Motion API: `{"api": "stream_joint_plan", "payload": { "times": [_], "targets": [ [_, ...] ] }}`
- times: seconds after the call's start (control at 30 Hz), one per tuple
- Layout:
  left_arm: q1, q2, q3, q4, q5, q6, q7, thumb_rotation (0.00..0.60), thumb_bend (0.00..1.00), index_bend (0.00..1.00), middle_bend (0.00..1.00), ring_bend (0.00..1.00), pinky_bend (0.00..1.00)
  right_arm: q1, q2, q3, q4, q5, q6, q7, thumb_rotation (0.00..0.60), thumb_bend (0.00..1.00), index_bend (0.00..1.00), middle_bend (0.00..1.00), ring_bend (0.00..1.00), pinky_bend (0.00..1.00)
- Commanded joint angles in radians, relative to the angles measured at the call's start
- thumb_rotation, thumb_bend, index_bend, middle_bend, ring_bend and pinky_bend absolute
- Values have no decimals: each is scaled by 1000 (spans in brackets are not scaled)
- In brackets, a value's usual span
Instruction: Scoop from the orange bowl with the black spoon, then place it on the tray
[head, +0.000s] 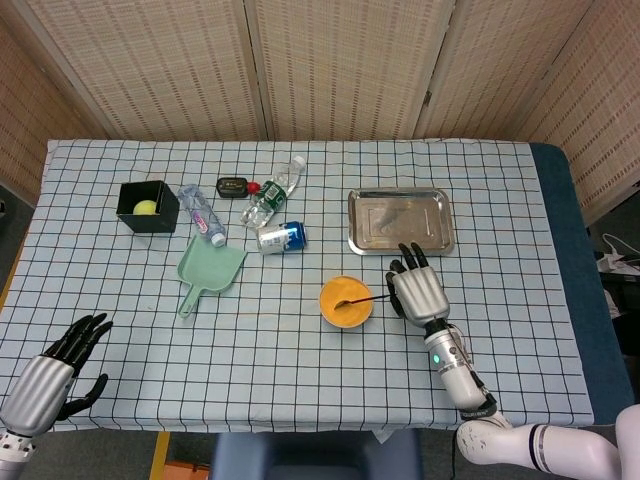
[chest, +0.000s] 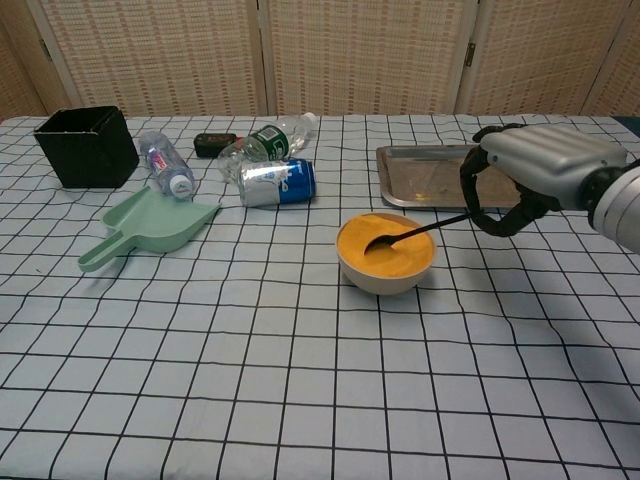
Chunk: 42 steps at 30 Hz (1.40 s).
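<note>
Tray (head: 400, 221) sits just behind the orange bowl (head: 346, 302). Right hand (head: 418, 293) hovers right of the bowl, pinching the black spoon (chest: 412, 233) by its handle, scoop end dipped in the bowl. Left hand (head: 55, 365), far to the bowl's front-left, fingers spread, empty.

The left hand (head: 45, 380) shows only in the head view, its arm cut off by the bottom-left corner. In the chest view the right hand (chest: 535, 170) hides the spoon (chest: 405, 233) handle's end, and the right edge cuts its forearm. The tray's (chest: 420, 160) right part sits behind that hand. The ball (head: 146, 207) in the black box (head: 148, 206) is hidden in the chest view. The small dark item (head: 232, 185) is too small to identify.
</note>
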Motion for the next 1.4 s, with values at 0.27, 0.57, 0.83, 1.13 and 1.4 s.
{"api": "stream_joint_plan", "payload": {
  "times": [0.27, 0.57, 0.83, 1.13, 1.4],
  "targets": [
    [-2, 0, 0, -1, 0, -3, 1, 600, 444, 0, 13, 21, 315, -30, 12, -39, 5, -138, 80, 50, 600, 934, 1000, 305, 0, 0],
    [-1, 0, 1, -1, 1, -3, 2, 600, 444, 0, 13, 21, 316, -65, 40, -71, -31, -157, 89, 56, 600, 934, 1000, 305, 1, 0],
    [-2, -2, 2, -4, 2, -6, 6, 600, 444, 0, 13, 22, 316, -68, 12, -69, 13, -144, 65, 64, 600, 934, 1000, 306, 1, 0],
    [-1, 2, 1, -3, -2, -4, 0, 600, 444, 0, 13, 21, 316, -42, -72, -34, 129, -119, 38, 60, 600, 934, 1000, 309, 1, 0],
    [-2, 4, 0, 3, -4, -2, -14, 600, 443, 0, 13, 22, 315, -24, -150, 1, 227, -93, 42, 40, 600, 934, 1000, 313, 7, 0]
  ]
}}
